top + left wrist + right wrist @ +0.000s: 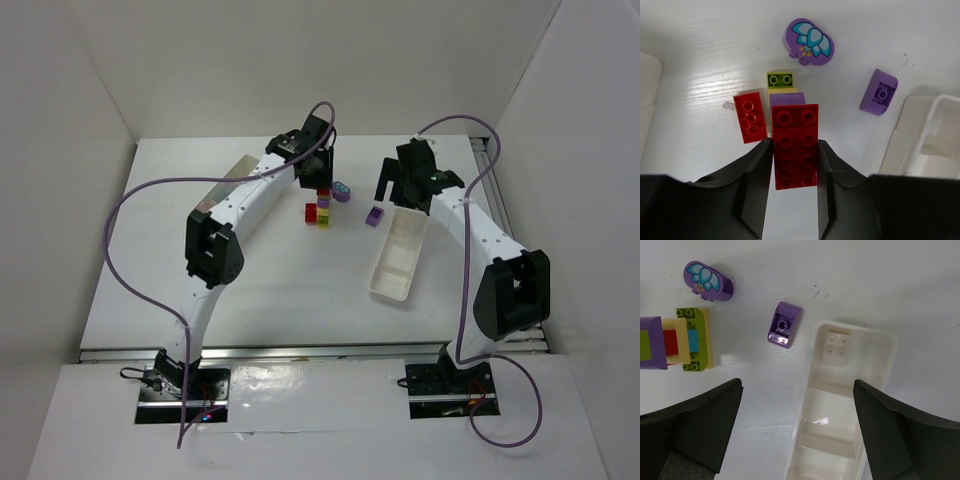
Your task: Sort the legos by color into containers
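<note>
Our left gripper [795, 150] pinches the eight-stud red brick [794, 127] by its long sides; we lift straight up, sparing the purple brick [787, 98] below; our right gripper [797, 385] is spread wide

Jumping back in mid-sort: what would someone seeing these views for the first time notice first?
The left hand pinches a red brick by its long sides, on top of the brick stack. Beyond it lies a purple rounded piece with a cyan flower print. The right hand hangs wide open over the long white tray, with one white brick in its end compartment.
</note>
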Robot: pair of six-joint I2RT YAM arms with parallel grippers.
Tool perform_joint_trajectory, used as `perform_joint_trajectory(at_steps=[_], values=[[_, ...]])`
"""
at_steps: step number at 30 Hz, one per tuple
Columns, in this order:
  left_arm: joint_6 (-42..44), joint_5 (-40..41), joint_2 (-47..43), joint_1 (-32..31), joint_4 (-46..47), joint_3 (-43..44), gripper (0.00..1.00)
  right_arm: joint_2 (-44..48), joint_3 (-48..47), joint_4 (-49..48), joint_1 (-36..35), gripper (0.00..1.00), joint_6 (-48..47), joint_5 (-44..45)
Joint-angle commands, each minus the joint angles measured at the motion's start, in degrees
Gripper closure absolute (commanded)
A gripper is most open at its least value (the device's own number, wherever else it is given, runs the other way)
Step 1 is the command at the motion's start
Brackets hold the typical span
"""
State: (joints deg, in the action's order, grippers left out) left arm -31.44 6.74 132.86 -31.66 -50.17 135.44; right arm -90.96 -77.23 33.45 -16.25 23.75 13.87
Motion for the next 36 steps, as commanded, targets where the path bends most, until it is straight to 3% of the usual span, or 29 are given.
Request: perform_joint_trajectory(at_steps=[1,4,7,14,18,27,30,33,36], values=[[1.1,-6.3,-5.7,1.7,-0.3,-1.0,0.89,2.2,0.2,-3.0,0.3,0.01,0.1,-0.5],[1.7,-16.6,-10.0,4.3,2.8,-4.9,1.0,2.2,-0.3,-3.0,0.3,0.01,-1.1,-2.5],[3.0,-26.5,-12.0,9.4,4.6,-9.7,1.0,2.2,-0.8,-3.0,0.3,0.01,-2.6,-6.3],[6.6,-39.8,-14.7,14.0,4.0,-15.5,1.0,1.7,-2.1,-2.1,-1.1,0.01,-6.9,-12.8],[9.3,-44.8,-13.9,14.0,2.6,-16.2,1.0,3.8,-0.2,-5.8,-6.2,0.03,-13.4,-15.8],[16.7,-53.0,-8.4,14.0,-6.3,-9.7,1.0,0.1,-7.4,-2.9,-16.8,0.05,-23.7,-19.4],[18.0,-55.2,-8.4,14.5,-7.0,-12.0,1.0,0.1,-8.0,-4.4,-19.4,0.08,-24.4,-17.1],[18.0,-56.5,-8.4,14.5,-6.3,-13.9,1.0,-1.2,-8.5,-5.6,-20.0,0.18,-25.0,-16.4],[18.6,-58.1,-8.9,14.5,-6.3,-13.9,1.0,-2.0,-9.2,-5.6,-21.2,0.2,-25.6,-16.4]])
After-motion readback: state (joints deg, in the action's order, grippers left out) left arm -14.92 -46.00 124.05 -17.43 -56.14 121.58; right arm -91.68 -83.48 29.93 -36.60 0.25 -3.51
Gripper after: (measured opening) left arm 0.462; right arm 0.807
